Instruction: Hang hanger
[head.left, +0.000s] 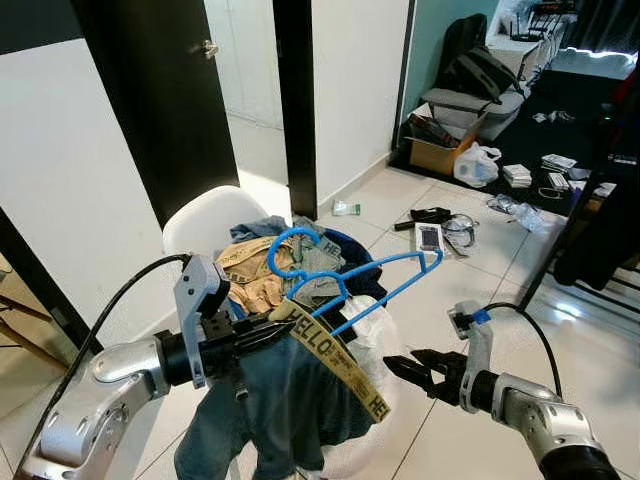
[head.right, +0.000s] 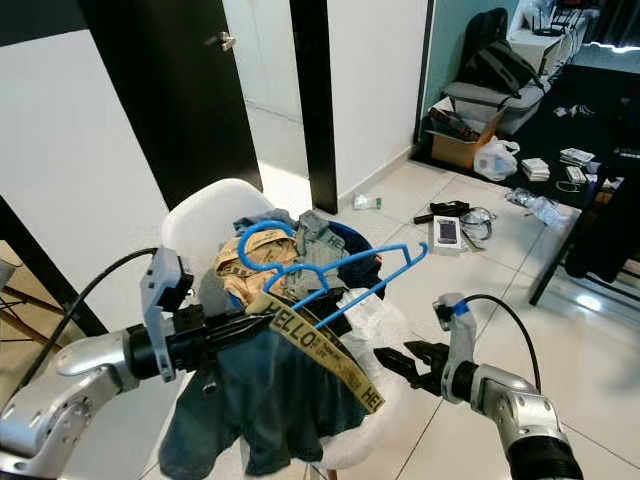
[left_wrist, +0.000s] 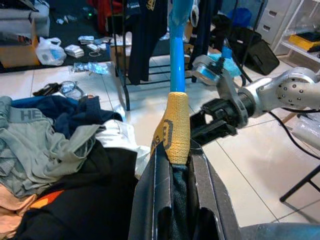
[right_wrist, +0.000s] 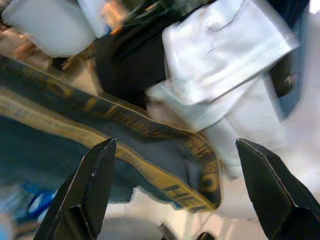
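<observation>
Blue hanger (head.left: 372, 282) and yellow waistband (head.left: 335, 358) pinched in left gripper (head.left: 281, 327), right gripper (head.left: 405, 368) spread (garment's lower part cut off).

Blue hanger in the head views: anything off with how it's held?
Yes. The left gripper is shut on the yellow waistband and the blue hanger together, so the hanger tilts steeply, hook over the clothes pile. The right gripper is open beside it.

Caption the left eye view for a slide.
Left claw holds a blue hanger and shorts over a laundry pile; right claw open nearby.
</observation>
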